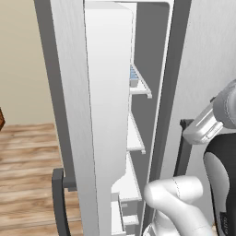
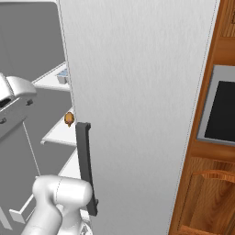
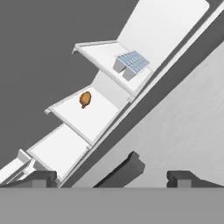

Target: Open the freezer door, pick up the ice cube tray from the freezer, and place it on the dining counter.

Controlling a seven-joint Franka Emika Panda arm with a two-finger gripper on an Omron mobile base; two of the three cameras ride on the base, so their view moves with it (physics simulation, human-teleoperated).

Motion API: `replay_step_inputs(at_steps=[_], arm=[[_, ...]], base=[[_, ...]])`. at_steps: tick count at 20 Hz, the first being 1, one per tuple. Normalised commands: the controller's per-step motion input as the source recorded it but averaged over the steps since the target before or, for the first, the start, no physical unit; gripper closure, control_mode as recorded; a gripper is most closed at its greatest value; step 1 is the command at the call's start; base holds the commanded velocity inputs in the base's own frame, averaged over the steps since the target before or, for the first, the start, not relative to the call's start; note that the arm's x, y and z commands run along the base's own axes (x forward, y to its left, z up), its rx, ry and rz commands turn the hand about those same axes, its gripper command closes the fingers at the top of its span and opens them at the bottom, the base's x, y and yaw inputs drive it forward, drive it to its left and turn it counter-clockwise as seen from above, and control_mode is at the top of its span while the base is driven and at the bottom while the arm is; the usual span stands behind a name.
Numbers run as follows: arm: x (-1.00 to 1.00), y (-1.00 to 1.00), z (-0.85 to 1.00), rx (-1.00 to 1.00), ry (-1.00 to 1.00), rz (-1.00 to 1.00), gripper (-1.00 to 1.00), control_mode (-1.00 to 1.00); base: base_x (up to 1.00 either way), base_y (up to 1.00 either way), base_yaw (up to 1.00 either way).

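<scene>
With the freezer door (image 1: 69, 115) swung open to the left, the scene reads from near to far as follows. Nearest, the hand (image 3: 111, 178) stands outside the compartment with its two dark fingertips spread wide and nothing between them; its own camera looks into the freezer (image 1: 138, 152) at a roll, so the shelves run diagonally across that view. Just to the right of the hand is the plain silver door (image 2: 142, 114), closed, with its dark vertical handle (image 2: 86, 167) close to the arm. Next come the white lower shelves (image 3: 61, 151) of the freezer, then a middle shelf (image 3: 94, 113) carrying a small orange-brown object (image 3: 85, 99), too small to identify. Farthest and highest, the ice cube tray (image 3: 131, 63) rests on an upper shelf (image 1: 140, 87), near that shelf's front edge.

The governing relation is therefore that the tray lies ahead of and below the hand, two shelf levels beyond the nearest ones and one above the orange-brown object. Its long axis appears to run roughly front to back along the shelf. The coming reach would likely need to descend and go inward, between the open door on the left and the closed door's edge on the right.
</scene>
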Motion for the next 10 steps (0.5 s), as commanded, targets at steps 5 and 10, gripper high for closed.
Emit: replay_step_inputs(at_steps=[5, 10], arm=[[0.00, 0.00, 0.00, -0.15, 0.00, 0.16, -1.00, -1.00], [0.00, 0.00, 0.00, -0.13, -0.03, 0.19, -1.00, -1.00]], base=[[0.00, 0.00, 0.00], [0.00, 0.00, 0.00]])
